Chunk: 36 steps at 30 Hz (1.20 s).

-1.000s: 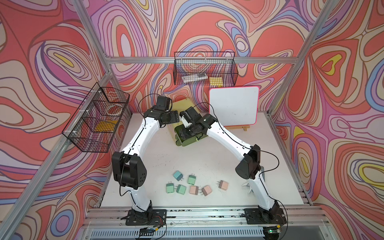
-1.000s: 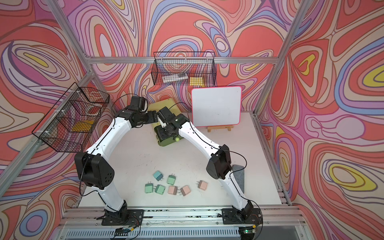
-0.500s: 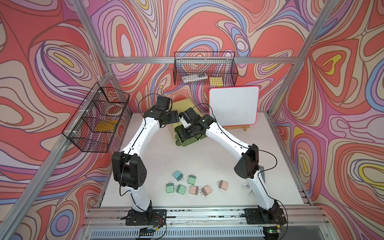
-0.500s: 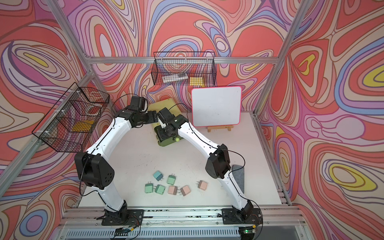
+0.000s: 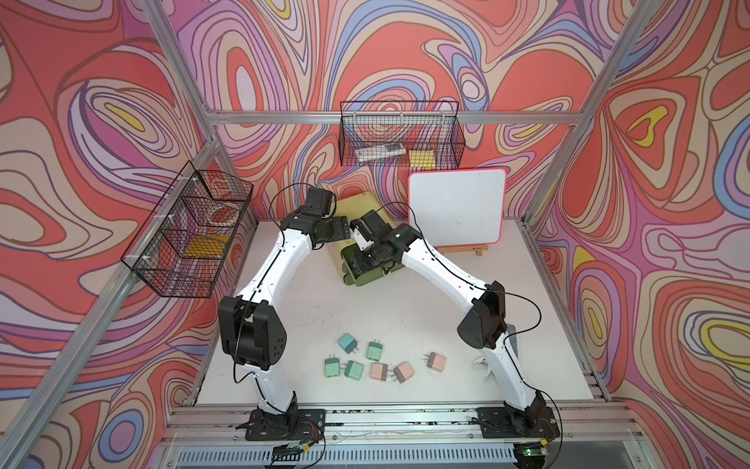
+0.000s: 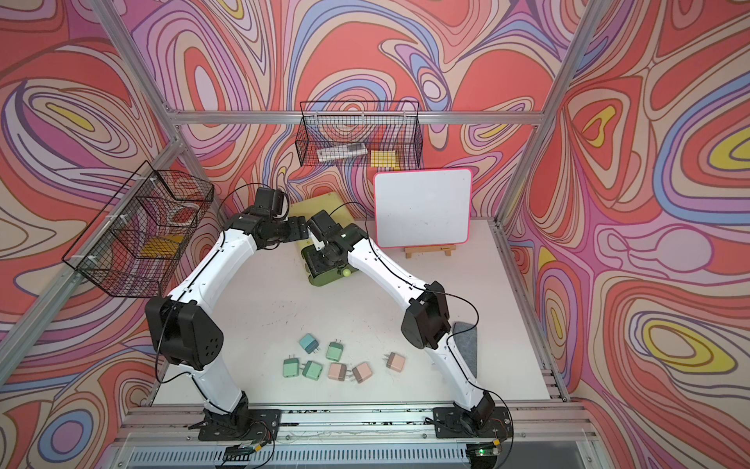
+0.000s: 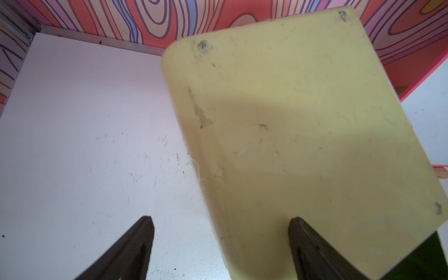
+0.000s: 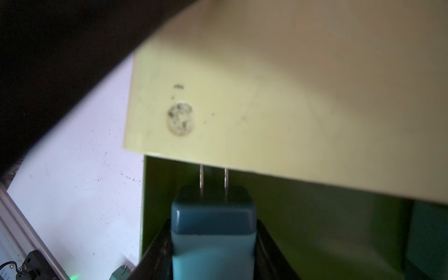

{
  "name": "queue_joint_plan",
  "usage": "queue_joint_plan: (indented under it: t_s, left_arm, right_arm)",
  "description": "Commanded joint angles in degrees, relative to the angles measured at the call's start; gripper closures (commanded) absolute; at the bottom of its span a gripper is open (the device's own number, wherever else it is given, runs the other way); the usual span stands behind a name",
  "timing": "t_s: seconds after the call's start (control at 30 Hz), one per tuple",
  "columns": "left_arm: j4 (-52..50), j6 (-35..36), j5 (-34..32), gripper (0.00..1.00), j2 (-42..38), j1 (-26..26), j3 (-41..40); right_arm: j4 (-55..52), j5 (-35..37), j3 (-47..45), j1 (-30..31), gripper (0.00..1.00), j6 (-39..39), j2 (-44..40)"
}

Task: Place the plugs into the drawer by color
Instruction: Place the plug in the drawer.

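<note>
The right gripper [image 8: 213, 232] is clamped on a teal-blue rounded-cube plastic plug [image 8: 213, 218]. Its black fingers [image 8: 155, 257] press the plug's two sides. The plug's two metal prongs [image 8: 225, 179] point ahead, their tips hidden behind the edge of a lime-yellow panel. The plug hangs over a pulled-out olive-green drawer [image 8: 315, 218] directly under that panel, which belongs to the small rounded lime-yellow chest [image 5: 359, 207].

The left gripper [image 7: 224, 242] stands open with its fingers well apart and holds nothing. One black finger [image 7: 135, 244] is over bare tabletop and the other is in front of the chest's yellow panel; I cannot tell whether it touches the panel. In both top views this gripper sits at the chest's 10 o'clock side, close beside the right wrist.

Taking the back wall as 12 o'clock on the white table [image 5: 406, 308], the chest stands at 12 o'clock near the back edge, its drawers facing 6 o'clock. Seven more plugs [image 5: 378, 371] lie loose at 6 o'clock near the front edge, well apart from the chest. Four in teal to mint-green shades are toward 9 o'clock in the cluster, and three pinkish-beige ones are toward 3 o'clock. A white board with a pink rim [image 5: 456, 211] stands on a small wooden easel at 1 o'clock. A small white clip [image 5: 481, 362] lies at 4 o'clock beside the right arm. Black wire baskets [image 5: 162, 260] hang on the walls at 12 and 9 o'clock.
</note>
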Motion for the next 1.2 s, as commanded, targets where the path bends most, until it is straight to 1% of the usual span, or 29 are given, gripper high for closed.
queue_joint_plan:
  t_s: [0.0, 0.2, 0.4, 0.6, 0.8, 0.87, 0.93, 1.03, 1.17]
  left_arm:
    - [-2.5, 0.5, 0.2, 0.14, 0.5, 0.3, -0.2]
    - [-2.2, 0.7, 0.3, 0.14, 0.1, 0.3, -0.5]
    - [-2.2, 0.8, 0.5, 0.13, 0.0, 0.3, -0.5]
    - [-2.1, 0.8, 0.7, 0.13, -0.2, 0.3, -0.7]
    - [-2.1, 1.0, 1.1, 0.14, -0.5, 0.3, -0.9]
    - [-1.7, 1.0, 0.8, 0.14, -1.0, 0.3, -1.2]
    - [-1.7, 1.0, 0.8, 0.14, -1.0, 0.3, -1.1]
    - [-1.9, 1.0, 0.4, 0.13, -1.1, 0.4, -0.9]
    - [-1.6, 0.9, 0.2, 0.14, -1.3, 0.4, -1.3]
  right_arm:
    - [0.4, -1.2, -0.5, -0.1, 0.57, -0.5, 1.1]
    - [0.5, -1.0, -0.3, -0.2, 0.55, -0.3, 1.0]
    - [0.1, -1.2, 0.2, -0.2, 0.49, -0.1, 1.0]
    - [-0.1, -0.8, 0.9, -0.1, 0.49, 0.2, 0.5]
    - [-2.4, 0.2, 6.2, -0.1, 0.47, -0.7, -0.1]
    - [-2.5, 0.7, 6.6, -0.2, 0.48, -0.9, -1.2]
    - [-1.6, 1.1, 5.0, -0.1, 0.47, -1.2, -3.1]
    - [1.0, 1.7, -0.6, 0.9, 0.47, -2.6, -7.6]
    - [7.6, 5.0, -13.2, 4.8, 0.47, -3.2, -16.1]
